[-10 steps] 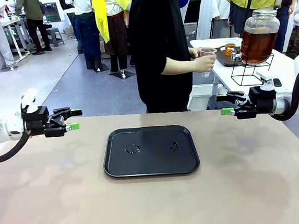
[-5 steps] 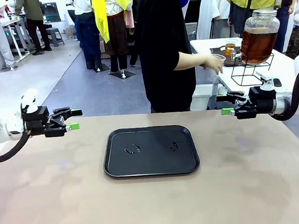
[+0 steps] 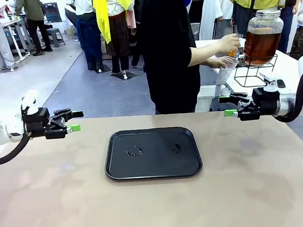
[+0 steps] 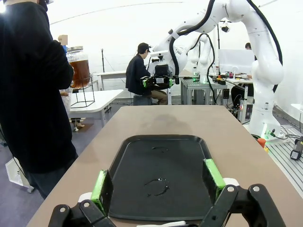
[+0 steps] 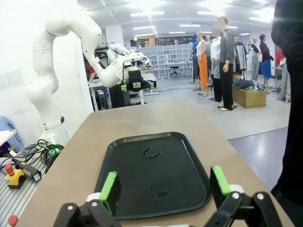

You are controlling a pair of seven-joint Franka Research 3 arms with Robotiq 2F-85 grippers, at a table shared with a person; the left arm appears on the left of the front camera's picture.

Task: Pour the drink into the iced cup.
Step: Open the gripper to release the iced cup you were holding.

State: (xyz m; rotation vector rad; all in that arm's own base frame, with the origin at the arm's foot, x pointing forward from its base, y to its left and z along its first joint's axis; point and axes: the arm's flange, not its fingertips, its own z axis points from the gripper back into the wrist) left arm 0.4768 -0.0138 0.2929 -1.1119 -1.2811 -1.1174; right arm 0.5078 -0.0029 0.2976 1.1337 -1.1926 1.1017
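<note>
Black tray (image 3: 153, 153) sits mid-table (image 3: 253, 189), bare except for faint wet ring marks on it. Left gripper (image 3: 76, 121) hovers above the table's left edge, jaws wide apart, nothing between them; right gripper (image 3: 226, 106) mirrors it at the right edge, also spread wide and holding nothing. Both point inward at each other, well apart from the tray. In the left wrist view the green pads (image 4: 100, 186) frame the tray (image 4: 161, 175) with open space between them; same in the right wrist view, pads (image 5: 109, 188) either side of the tray (image 5: 156, 175). Person in black (image 3: 167, 48) stands at the far side, turned to a white side table (image 3: 285, 70) behind the right arm. One hand (image 3: 229, 43) reaches to the dispenser (image 3: 262, 36), a glass jar of brown drink on a wire stand; the other hand (image 3: 217, 62) holds a clear cup (image 3: 223, 71) tilted, just beside the tap. Contents of the cup cannot be told. Cup and drink are off the robot table, beyond the right gripper. Nothing stands between grippers and tray.
</note>
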